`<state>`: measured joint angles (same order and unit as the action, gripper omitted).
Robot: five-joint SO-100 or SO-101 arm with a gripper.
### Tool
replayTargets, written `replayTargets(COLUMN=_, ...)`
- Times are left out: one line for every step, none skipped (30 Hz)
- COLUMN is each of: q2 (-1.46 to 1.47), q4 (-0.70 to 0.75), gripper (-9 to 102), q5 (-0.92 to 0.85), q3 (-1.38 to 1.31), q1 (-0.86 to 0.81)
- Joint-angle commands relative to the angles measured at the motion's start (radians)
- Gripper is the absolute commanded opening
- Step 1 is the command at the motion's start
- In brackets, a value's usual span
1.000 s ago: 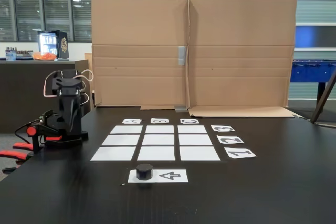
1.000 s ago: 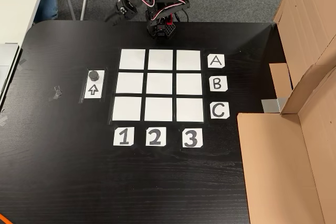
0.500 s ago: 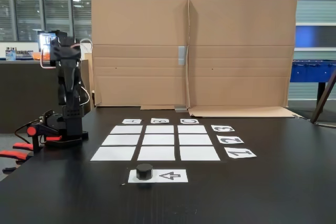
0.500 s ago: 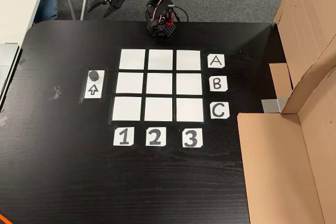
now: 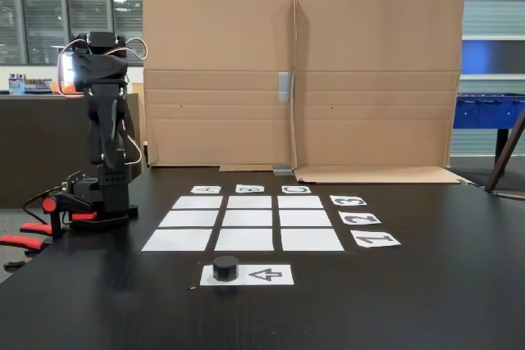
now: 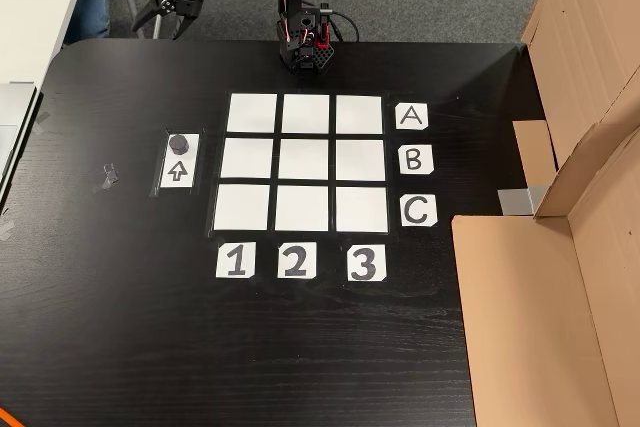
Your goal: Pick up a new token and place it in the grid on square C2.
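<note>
The token [image 6: 179, 143] is a small black puck resting on the top end of a white arrow sheet [image 6: 178, 173], left of the grid [image 6: 305, 162] in a fixed view from above. Square C2 [image 6: 302, 208] is the middle cell of the bottom row there and lies bare. In the fixed view from the front, the token [image 5: 225, 267] sits nearest the camera and C2 [image 5: 305, 218] is in the right column, middle row. My gripper [image 6: 160, 31] hangs open beyond the table's far edge, well above and behind the token. The arm [image 5: 105, 120] stands raised at the left.
Letter labels A, B, C [image 6: 413, 159] and number labels 1, 2, 3 [image 6: 294, 262] edge the grid. Cardboard sheets [image 6: 560, 247] cover the table's right side, standing as a wall [image 5: 299, 79] behind the grid. A scrap of tape [image 6: 105, 178] lies at left.
The arm has unfolded from over its base and risen. The gripper swung left past the table's far edge in the view from above. The token has not moved.
</note>
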<state>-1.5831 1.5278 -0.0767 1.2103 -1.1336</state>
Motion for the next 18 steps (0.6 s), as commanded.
replayTargets(q2=0.066, q4=0.021, gripper=39, q5=0.006, q3=-0.084, q1=0.026)
replayTargets(q2=0.089, q4=0.028, gripper=39, q5=0.006, q3=-0.1, q1=0.031)
replayTargets(q2=0.112, q4=0.032, gripper=39, q5=0.006, q3=-0.114, q1=0.035)
replayTargets(q2=0.133, q4=0.038, gripper=39, q5=0.006, q3=-0.126, q1=0.041)
replayTargets(q2=0.155, q4=0.048, gripper=39, q5=0.006, q3=-0.138, q1=0.046)
replayTargets(q2=0.175, q4=0.054, gripper=39, q5=0.006, q3=-0.147, q1=0.054)
replayTargets(q2=0.193, q4=0.057, gripper=39, q5=0.005, q3=-0.158, q1=0.057)
replayTargets(q2=0.215, q4=0.064, gripper=39, q5=0.003, q3=-0.175, q1=0.06)
replayTargets(q2=0.239, q4=0.077, gripper=39, q5=0.003, q3=-0.196, q1=0.063)
replayTargets(q2=0.261, q4=0.089, gripper=39, q5=0.003, q3=-0.219, q1=0.067)
replayTargets(q2=0.282, q4=0.097, gripper=39, q5=0.003, q3=-0.242, q1=0.069)
replayTargets(q2=0.305, q4=0.104, gripper=39, q5=0.006, q3=-0.264, q1=0.072)
replayTargets(q2=0.328, q4=0.11, gripper=39, q5=0.006, q3=-0.29, q1=0.075)
replayTargets(q2=0.347, q4=0.117, gripper=39, q5=0.006, q3=-0.31, q1=0.078)
replayTargets(q2=0.365, q4=0.123, gripper=39, q5=0.006, q3=-0.331, q1=0.08)
replayTargets(q2=0.387, q4=0.132, gripper=39, q5=0.006, q3=-0.356, q1=0.083)
replayTargets(q2=0.408, q4=0.143, gripper=39, q5=0.006, q3=-0.38, q1=0.086)
replayTargets(q2=0.433, q4=0.153, gripper=39, q5=0.006, q3=-0.407, q1=0.091)
